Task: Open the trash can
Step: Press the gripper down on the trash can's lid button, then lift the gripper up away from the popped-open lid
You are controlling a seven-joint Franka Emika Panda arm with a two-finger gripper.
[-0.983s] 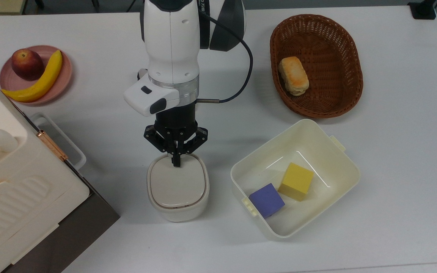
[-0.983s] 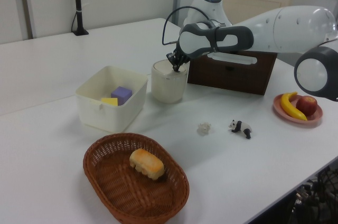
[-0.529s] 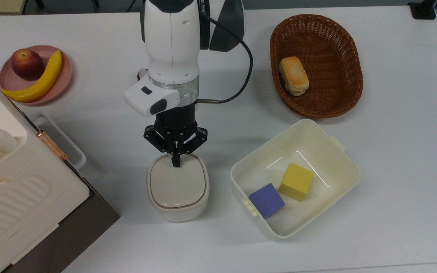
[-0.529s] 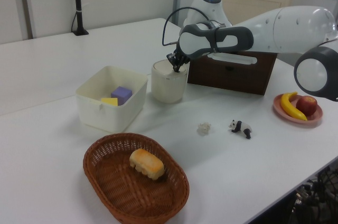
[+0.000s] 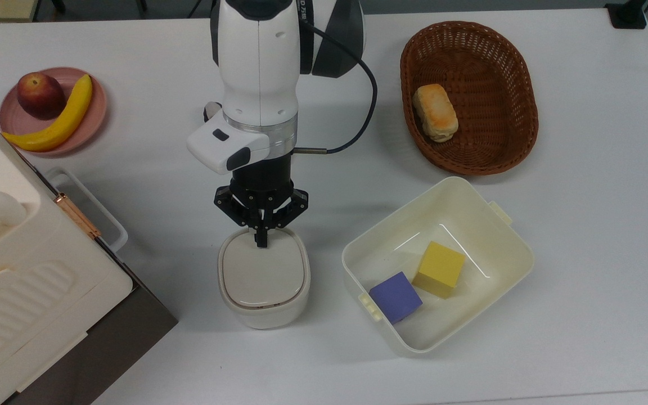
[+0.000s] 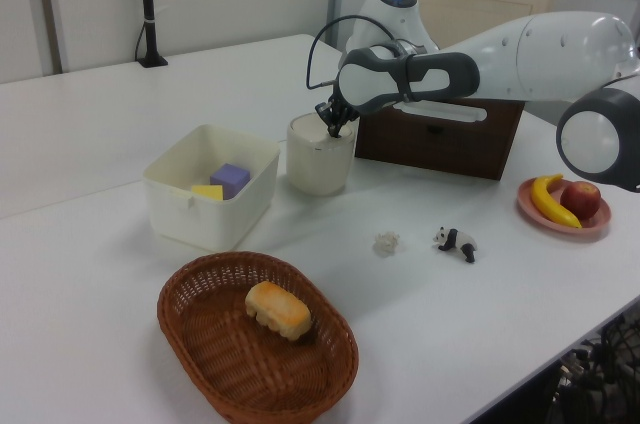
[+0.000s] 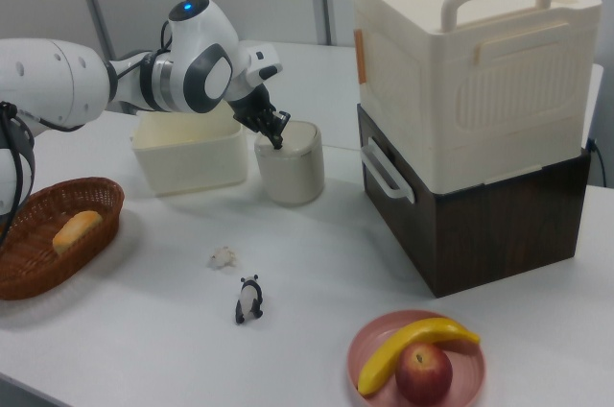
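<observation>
- Where your arm reaches down in the top view, the pincer (image 5: 261, 243) has its fingers drawn together, tips on the rear edge of the trash can (image 5: 264, 277) lid.
- Lid lies flat and closed.
- Trash can stands on the white tabletop (image 5: 583, 225), between the cream tub (image 5: 504, 230) at the top view's right and the big cream appliance (image 5: 14, 264) at the top view's left.
- Tub holds a yellow cube (image 5: 440, 268) and a purple cube (image 5: 395, 296).
- Right view: pincer (image 7: 277, 138) over the can's rim (image 7: 289, 165).
</observation>
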